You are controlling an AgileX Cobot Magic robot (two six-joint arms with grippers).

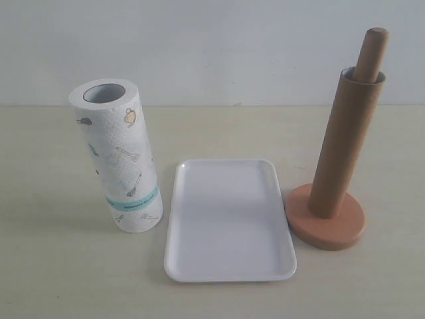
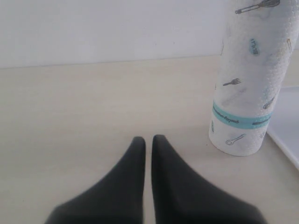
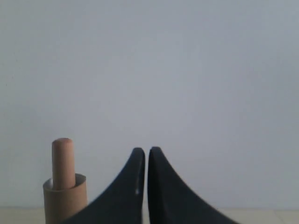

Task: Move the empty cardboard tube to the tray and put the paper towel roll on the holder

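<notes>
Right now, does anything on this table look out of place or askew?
Yes. The empty cardboard tube sits over the holder, where a full roll belongs; the paper towel roll stands on the table beside the tray. Nothing spilled.

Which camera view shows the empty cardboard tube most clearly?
The exterior view: the whole cardboard tube is visible there, slipped around the pole of the holder. The right wrist view shows only its top rim, with the pole tip. The left wrist view does not show it.
</notes>
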